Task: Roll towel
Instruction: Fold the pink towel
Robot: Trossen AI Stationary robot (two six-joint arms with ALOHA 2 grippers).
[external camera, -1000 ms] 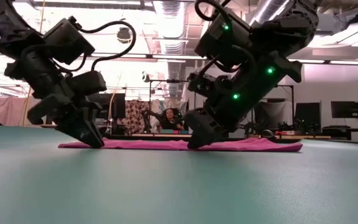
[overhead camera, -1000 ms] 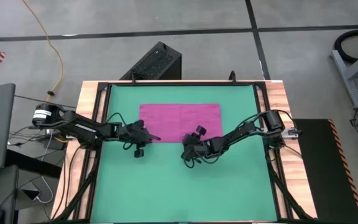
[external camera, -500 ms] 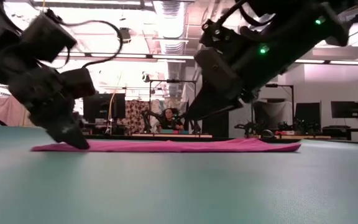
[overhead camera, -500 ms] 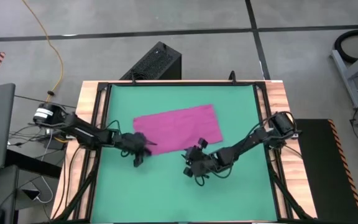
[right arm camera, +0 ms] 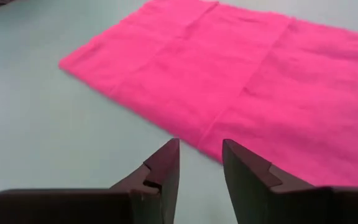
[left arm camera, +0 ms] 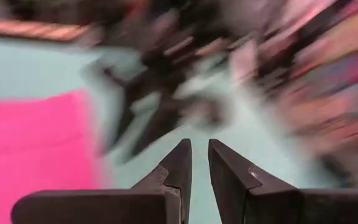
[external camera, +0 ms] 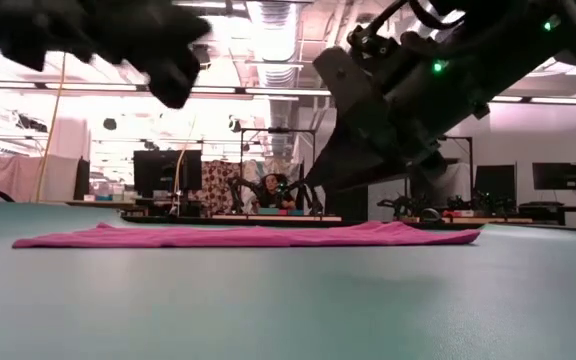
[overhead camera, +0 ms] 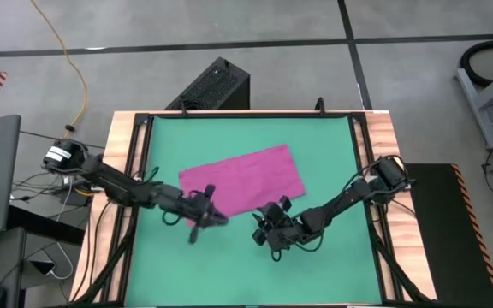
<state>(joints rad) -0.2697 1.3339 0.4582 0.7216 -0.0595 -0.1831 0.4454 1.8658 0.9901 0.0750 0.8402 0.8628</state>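
**Towel dragged askew, both hands off it**

Since a second earlier the towel had slid toward the near edge and skewed, and both hands had lifted clear. It lay flat on the green surface. Left hand had its fingers nearly together, empty; right hand stood slightly apart, empty, just short of the near hem. Cloth looked light, limp and prone to sliding; best pinched at the near edge.
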